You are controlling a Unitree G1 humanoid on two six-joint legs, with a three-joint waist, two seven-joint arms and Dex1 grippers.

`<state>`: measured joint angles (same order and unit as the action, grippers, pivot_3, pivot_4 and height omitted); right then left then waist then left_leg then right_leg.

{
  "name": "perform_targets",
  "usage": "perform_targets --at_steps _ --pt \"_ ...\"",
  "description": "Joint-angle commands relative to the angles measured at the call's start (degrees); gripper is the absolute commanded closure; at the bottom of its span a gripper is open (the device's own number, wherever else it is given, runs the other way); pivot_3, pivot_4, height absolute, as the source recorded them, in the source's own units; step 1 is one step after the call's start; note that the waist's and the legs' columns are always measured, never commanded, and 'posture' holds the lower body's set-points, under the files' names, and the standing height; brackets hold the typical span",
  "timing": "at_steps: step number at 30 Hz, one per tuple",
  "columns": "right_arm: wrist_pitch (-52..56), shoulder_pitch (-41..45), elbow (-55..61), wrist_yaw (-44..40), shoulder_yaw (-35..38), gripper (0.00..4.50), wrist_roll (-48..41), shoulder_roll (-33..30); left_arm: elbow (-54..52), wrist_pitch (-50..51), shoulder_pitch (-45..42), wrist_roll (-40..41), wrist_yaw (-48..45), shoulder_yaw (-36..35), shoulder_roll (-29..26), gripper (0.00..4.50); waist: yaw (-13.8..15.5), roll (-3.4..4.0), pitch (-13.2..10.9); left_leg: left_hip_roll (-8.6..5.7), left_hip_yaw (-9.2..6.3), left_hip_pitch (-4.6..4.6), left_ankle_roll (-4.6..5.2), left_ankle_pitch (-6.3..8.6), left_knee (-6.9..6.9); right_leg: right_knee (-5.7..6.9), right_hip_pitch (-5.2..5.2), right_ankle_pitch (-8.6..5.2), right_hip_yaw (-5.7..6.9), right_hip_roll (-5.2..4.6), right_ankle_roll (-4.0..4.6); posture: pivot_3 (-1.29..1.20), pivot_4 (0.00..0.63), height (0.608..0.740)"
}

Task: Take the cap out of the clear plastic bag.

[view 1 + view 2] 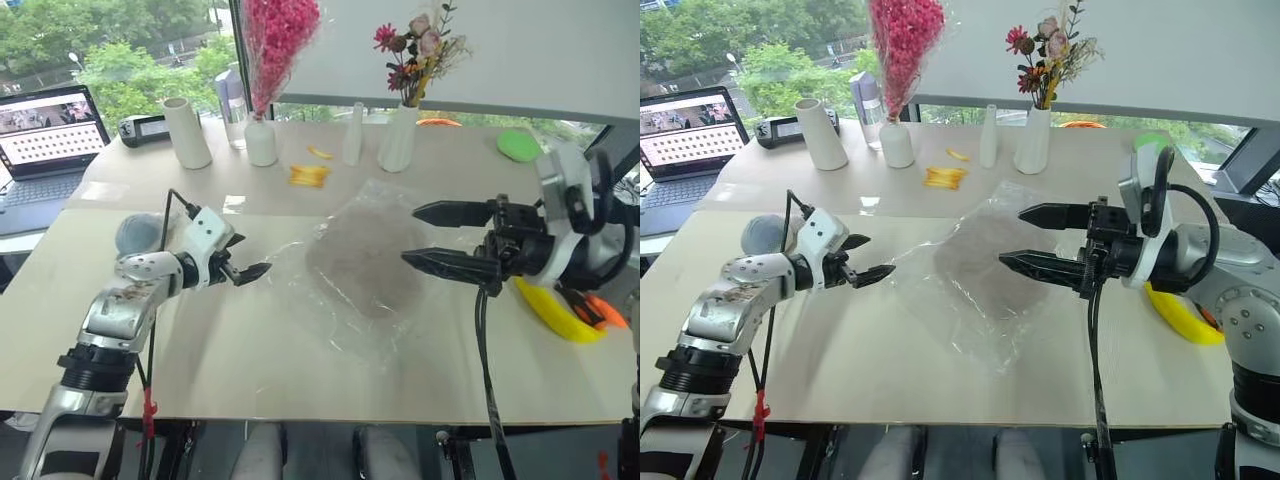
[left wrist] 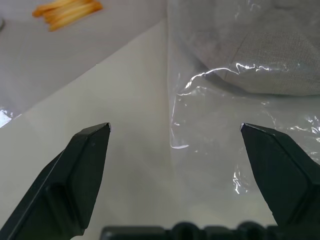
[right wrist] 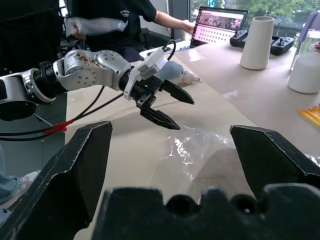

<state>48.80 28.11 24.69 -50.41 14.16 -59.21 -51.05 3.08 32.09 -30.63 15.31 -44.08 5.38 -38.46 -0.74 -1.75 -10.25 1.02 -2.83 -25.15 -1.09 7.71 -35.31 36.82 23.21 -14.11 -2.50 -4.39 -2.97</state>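
I see cap (image 1: 362, 262) inside clear plastic bag (image 1: 330, 300) mid-table, flat; L gripper (image 1: 243, 264) spread wide, empty, at bag's edge, maybe touching; R gripper (image 1: 432, 238) spread wide, empty, above cap

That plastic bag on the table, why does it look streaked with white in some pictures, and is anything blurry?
Left wrist view: the clear plastic bag shows bright white glare along its creases, and the cap inside looks hazy through the film. Left eye view: daylight from the windows puts a softer sheen on the bag. Right wrist view: a person's hand in the background is motion-blurred, while the left gripper is sharp.
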Motion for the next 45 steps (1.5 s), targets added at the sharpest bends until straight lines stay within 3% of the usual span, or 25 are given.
perform_targets --at_steps 1,4,9,15,23,27,34,37,45 --pt "-1.3 -1.0 2.8 0.9 2.5 0.0 -0.2 -0.4 -1.6 6.4 -3.0 2.3 0.6 0.5 3.9 0.02 0.0 0.0 0.0 -0.02 0.0 0.0 0.01 -0.01 0.0 -0.01 0.0 0.0 0.0 -0.01 -0.01 0.0 0.15 0.74" --pt "-1.1 -2.5 4.2 1.8 3.5 0.0 -0.4 -0.6 -2.0 9.0 -3.6 3.1 0.1 0.8 6.1 0.02 0.6 -0.02 0.0 -0.04 -0.02 -0.02 0.02 -0.01 -0.03 -0.03 -0.06 0.01 0.04 -0.05 -0.06 0.0 0.15 0.74" --pt "-1.3 -4.3 5.5 2.9 4.6 0.0 -0.8 -0.5 7.8 8.1 -9.1 4.3 8.5 -5.2 14.8 0.02 0.4 -0.04 0.0 -0.03 -0.03 -0.08 0.04 -0.03 -0.05 0.01 0.01 0.02 0.03 -0.01 -0.06 0.0 0.15 0.74" --pt "-1.4 -4.7 6.1 3.9 4.8 0.0 -0.7 -0.5 12.3 10.3 -13.3 6.7 8.5 -6.0 21.7 0.02 0.0 -0.05 0.0 -0.07 -0.03 -0.06 0.08 -0.05 -0.09 0.01 -0.03 0.04 0.01 -0.02 -0.12 0.0 0.15 0.74" --pt "-1.4 -5.6 7.1 5.7 5.6 0.0 -0.9 -0.5 9.1 1.9 -12.9 -3.5 4.3 7.5 21.0 0.02 0.0 -0.06 0.0 -0.08 -0.03 -0.07 0.08 -0.05 -0.09 -0.01 -0.04 0.06 0.0 -0.02 -0.09 0.0 0.15 0.74" --pt "-1.8 -5.9 7.0 6.5 5.5 0.0 -0.3 -0.5 11.4 -5.6 -11.1 -13.1 4.0 16.8 19.1 0.02 0.0 -0.05 0.0 -0.08 -0.03 -0.06 0.08 -0.05 -0.09 -0.02 -0.04 0.06 -0.01 -0.02 -0.09 0.0 0.15 0.74" --pt "-2.4 -5.4 6.8 7.1 5.2 0.0 1.0 -0.8 15.9 -5.3 -9.5 -13.8 4.5 16.2 23.4 0.02 0.5 -0.05 0.0 -0.08 -0.03 -0.06 0.08 -0.05 -0.09 -0.04 -0.07 0.04 -0.01 -0.04 -0.11 0.0 0.15 0.74" --pt "-2.6 -5.3 6.9 7.3 5.2 0.0 1.2 -0.7 16.5 -4.9 -9.4 -13.3 3.9 14.8 24.3 0.69 0.6 -0.05 0.0 -0.09 -0.03 -0.06 0.08 -0.05 -0.09 -0.04 -0.08 0.04 0.0 -0.04 -0.12 0.0 0.15 0.74" --pt "-2.7 -4.9 6.9 7.9 5.1 0.0 1.5 -0.5 16.7 -4.1 -9.4 -12.8 2.9 12.7 24.7 3.42 0.6 -0.05 0.0 -0.08 -0.03 -0.06 0.08 -0.05 -0.1 -0.03 -0.08 0.04 0.0 -0.03 -0.12 0.0 0.15 0.74"
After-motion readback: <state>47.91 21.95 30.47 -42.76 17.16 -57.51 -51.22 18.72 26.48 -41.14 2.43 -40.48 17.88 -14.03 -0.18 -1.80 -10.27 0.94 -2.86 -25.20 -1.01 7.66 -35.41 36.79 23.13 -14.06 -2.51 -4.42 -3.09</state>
